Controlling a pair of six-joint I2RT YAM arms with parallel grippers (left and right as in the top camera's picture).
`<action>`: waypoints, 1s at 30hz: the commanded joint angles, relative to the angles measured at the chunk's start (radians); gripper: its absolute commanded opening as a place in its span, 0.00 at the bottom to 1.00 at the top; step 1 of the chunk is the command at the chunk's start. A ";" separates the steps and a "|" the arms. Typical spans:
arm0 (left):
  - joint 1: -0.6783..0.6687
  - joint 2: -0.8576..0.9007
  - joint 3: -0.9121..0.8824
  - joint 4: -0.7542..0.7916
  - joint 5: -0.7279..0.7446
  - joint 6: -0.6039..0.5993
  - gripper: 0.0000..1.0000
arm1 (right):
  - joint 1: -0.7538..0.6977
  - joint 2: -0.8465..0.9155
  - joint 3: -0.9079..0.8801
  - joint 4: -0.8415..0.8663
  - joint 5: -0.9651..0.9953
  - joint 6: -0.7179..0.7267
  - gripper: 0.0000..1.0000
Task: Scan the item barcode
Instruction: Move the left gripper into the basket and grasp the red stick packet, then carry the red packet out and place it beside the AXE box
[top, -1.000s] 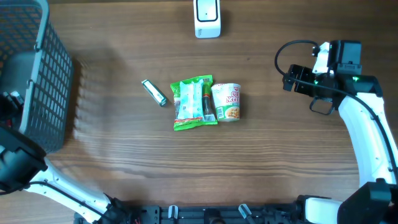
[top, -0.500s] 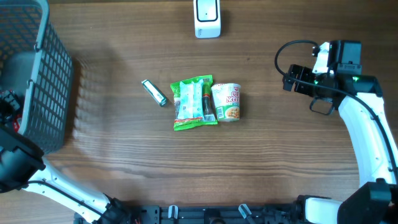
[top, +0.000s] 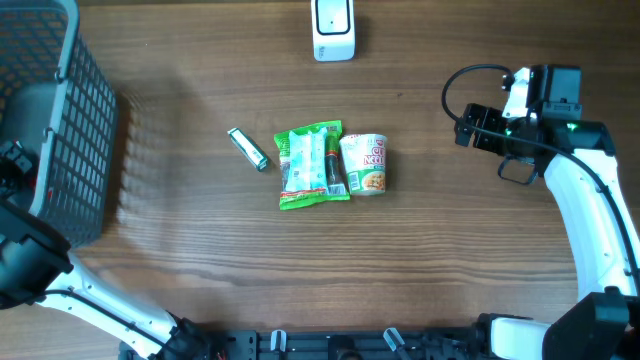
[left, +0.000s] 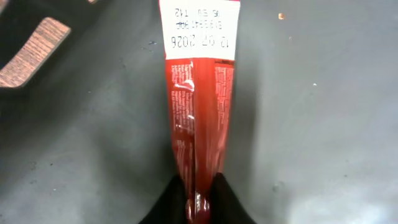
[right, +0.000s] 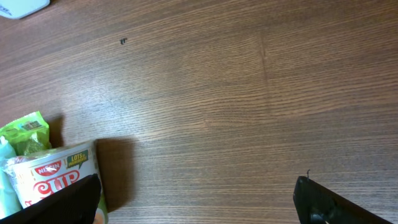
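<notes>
The left gripper (left: 199, 204) has its two dark fingertips (left: 176, 198) pinched together on the bottom end of a red packet (left: 198, 118). The packet is glossy, crinkled foil, long and narrow, with a raised seam down its middle and fine white print. A flat white label with a stamped date crosses its far end, reading upside down. It lies over a dull, smooth grey surface, with a slot at the upper left showing wood grain. From overhead I can see only a little red of the packet. The left arm reaches in at the grey basket (top: 62, 120), a plastic lattice with tall walls, and the frame edge cuts off the pincer there.

The right gripper (right: 193, 202) hangs with its black fingers wide apart and nothing between them, above the streaky brown wooden table (top: 460, 270). Only its fingertips show at the bottom edge.

Mid-table lie a crumpled green snack bag (top: 312, 165), a paper noodle cup (top: 364, 164) on its side touching it, and a small silvery stick (top: 247, 148) too small to read. A white, rounded plastic scanner (top: 333, 28) is cropped at the top edge.
</notes>
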 joint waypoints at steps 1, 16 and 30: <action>0.001 0.026 -0.018 -0.002 0.018 -0.025 0.08 | -0.002 0.002 0.010 0.003 0.010 -0.018 1.00; -0.116 -0.206 0.055 -0.005 -0.029 -0.077 0.04 | -0.002 0.002 0.009 0.003 0.010 -0.018 1.00; -0.387 -0.739 0.084 -0.246 -0.043 -0.386 0.04 | -0.002 0.002 0.010 0.003 0.010 -0.018 1.00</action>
